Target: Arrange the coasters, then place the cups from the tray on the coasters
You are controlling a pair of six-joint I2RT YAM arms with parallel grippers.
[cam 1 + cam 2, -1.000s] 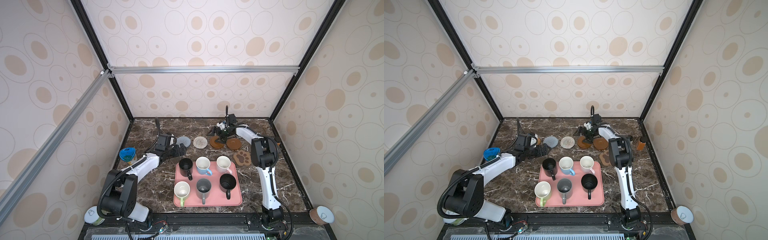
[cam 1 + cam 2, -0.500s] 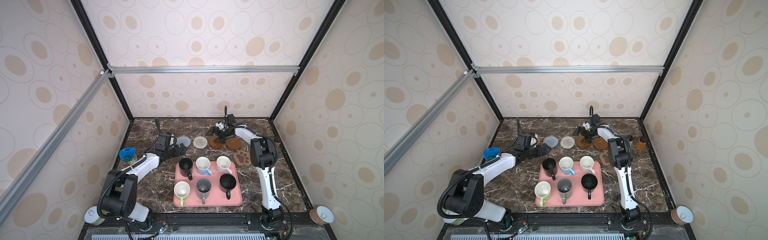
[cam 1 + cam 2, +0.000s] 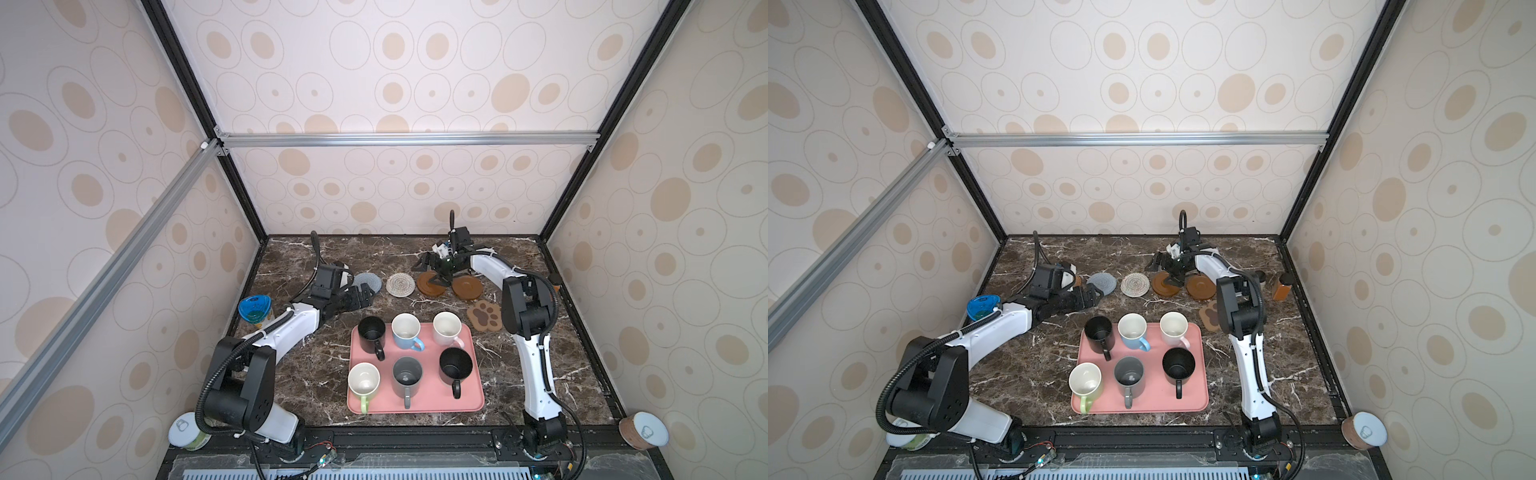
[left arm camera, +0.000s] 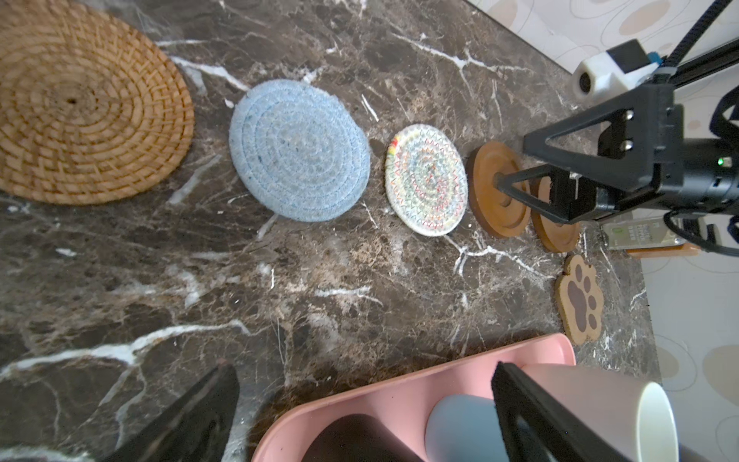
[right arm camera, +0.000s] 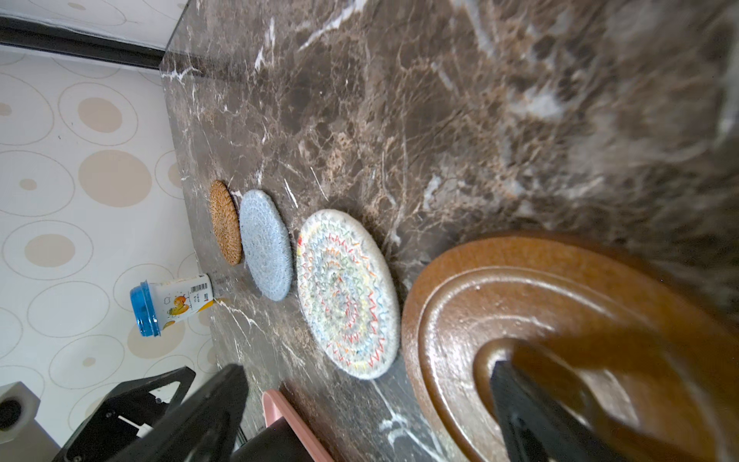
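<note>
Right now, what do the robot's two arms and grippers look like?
Both the left arm and right arm have white shells with black joint housings and black ribbed cables alongside. The left gripper and right gripper are black with triangular cut-outs.

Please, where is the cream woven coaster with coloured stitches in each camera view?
In a top view: the cream woven coaster lies in the far row, between the blue-grey coaster and a brown wooden disc.
In a top view: the coaster, same spot.
Left wrist view: the coaster between the same neighbours.
Right wrist view: the coaster again between them.
Shared landmark: the blue-grey coaster beside it in all four.
</note>
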